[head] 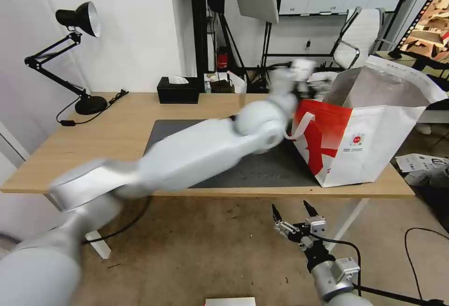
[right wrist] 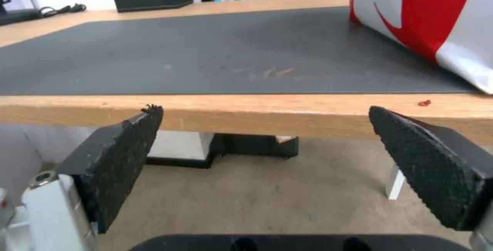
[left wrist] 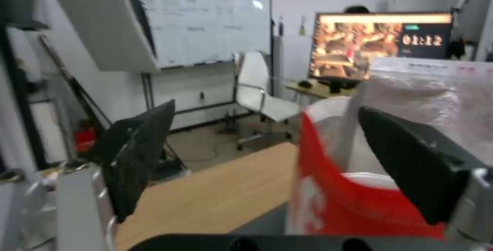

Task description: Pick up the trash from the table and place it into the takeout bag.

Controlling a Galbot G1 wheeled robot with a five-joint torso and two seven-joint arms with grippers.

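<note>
Your right gripper [head: 296, 211] hangs nearest you, below the table's front edge, pads spread apart and holding nothing; from its wrist you look across the dark grey rectangular mat [right wrist: 215, 51] on the long light-wood table [head: 117, 133]. Your left arm stretches across that mat, its gripper [left wrist: 267, 158] raised beside the rim of the large white-and-red insulated takeout bag [head: 369, 137], black pads wide apart and empty. Inside the bag's mouth you can glimpse something white [left wrist: 372, 179], possibly a piece of trash, though you cannot tell which. Judging by this, the left arm is far nearer the bag.
</note>
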